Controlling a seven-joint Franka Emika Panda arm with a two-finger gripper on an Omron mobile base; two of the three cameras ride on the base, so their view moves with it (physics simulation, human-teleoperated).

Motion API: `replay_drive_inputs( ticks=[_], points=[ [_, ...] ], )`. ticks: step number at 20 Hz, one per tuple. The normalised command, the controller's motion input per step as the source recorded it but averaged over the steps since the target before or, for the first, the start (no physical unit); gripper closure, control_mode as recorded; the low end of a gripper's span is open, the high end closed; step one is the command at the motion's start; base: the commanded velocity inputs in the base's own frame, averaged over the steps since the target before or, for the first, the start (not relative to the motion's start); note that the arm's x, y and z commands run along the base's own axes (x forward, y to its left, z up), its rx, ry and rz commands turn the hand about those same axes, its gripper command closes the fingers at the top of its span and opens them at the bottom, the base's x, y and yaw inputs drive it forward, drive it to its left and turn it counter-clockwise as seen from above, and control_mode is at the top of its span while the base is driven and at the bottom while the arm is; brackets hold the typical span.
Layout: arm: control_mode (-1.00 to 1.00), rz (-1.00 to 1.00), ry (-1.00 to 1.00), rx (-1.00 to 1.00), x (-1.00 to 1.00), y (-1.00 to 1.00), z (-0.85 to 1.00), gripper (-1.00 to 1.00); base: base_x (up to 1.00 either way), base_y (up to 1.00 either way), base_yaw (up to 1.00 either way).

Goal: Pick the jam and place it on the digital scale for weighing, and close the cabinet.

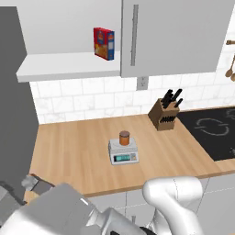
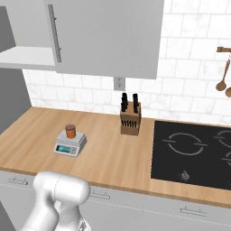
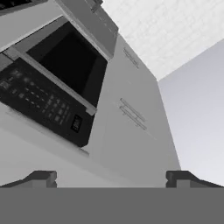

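The jam [image 1: 124,137] is sitting on the digital scale [image 1: 123,152]; the spread, empty claw [image 3: 111,177] is facing away from the open cabinet [image 1: 73,27] up left.

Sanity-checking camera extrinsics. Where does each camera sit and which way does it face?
Left base view: behind the arm to its left, looking down at jam on digital scale; white arm at lower right.
Right base view: behind to the right, same jam, scale and knife block; arm lower left.
Hand view: on the hand, facing a dark oven; open claw tips at bottom.
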Motion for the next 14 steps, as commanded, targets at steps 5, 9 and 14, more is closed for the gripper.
replay_drive_inputs(
  ticks=[5, 9, 14],
  points=[
    [-1.00, -0.01, 0.01, 0.17, 0.06, 0.72, 0.00, -1.00, 0.00, 0.00, 0.00],
    [-1.00, 0.00, 0.00, 0.31, 0.28, 0.47, -0.21, -1.00, 0.00, 0.00, 0.00],
    [-1.00, 0.00, 0.01, 0.46, 0.65, 0.17, -0.78, -1.00, 0.00, 0.00, 0.00]
  ],
)
